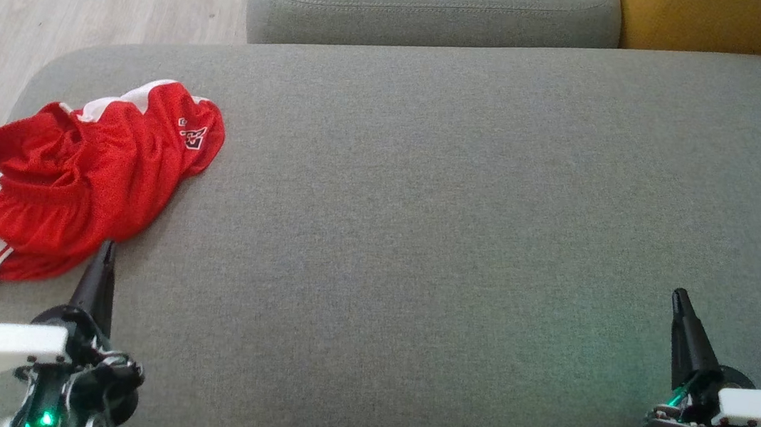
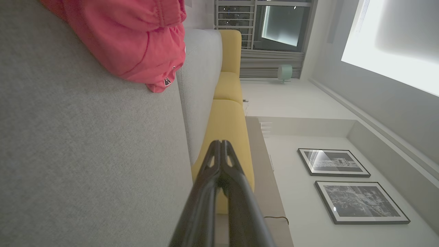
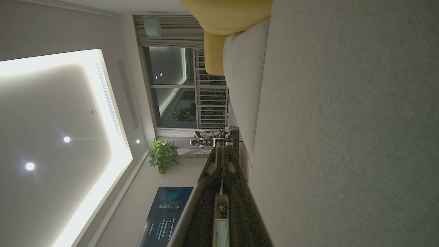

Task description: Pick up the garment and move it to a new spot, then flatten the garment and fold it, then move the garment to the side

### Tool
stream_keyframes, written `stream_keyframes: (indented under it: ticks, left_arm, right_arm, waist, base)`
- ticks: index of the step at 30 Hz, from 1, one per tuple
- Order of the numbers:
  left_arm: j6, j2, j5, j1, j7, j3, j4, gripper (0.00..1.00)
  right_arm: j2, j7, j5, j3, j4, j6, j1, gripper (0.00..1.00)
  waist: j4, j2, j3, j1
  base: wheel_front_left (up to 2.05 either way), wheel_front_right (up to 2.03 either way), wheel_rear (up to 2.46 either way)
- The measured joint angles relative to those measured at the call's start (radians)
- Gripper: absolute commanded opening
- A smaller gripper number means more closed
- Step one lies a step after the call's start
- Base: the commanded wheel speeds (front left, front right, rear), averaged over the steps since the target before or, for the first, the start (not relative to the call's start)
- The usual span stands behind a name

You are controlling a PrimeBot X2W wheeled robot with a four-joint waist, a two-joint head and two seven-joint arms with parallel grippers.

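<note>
Lying crumpled: red garment (image 1: 75,186), white side stripes, grey cushion (image 1: 459,215).

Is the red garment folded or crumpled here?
Crumpled: the red garment lies bunched in loose, uneven heaps at the left end of the grey cushion, its waistband gaping open and no neat edges.

The garment (image 1: 69,178) lies on the sofa cushion's (image 1: 459,215) left end.
</note>
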Motion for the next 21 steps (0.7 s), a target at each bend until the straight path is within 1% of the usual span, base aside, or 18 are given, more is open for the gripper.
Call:
stream_keyframes:
  ticks: [21]
  left_arm:
    - [0.0, 0.0, 0.0, 0.0, 0.0, 0.0, 0.0, 0.0]
  right_arm:
    - [0.0, 0.0, 0.0, 0.0, 0.0, 0.0, 0.0, 0.0]
  waist:
    - [0.0, 0.0, 0.0, 0.0]
  base:
    - [0.0, 0.0, 0.0]
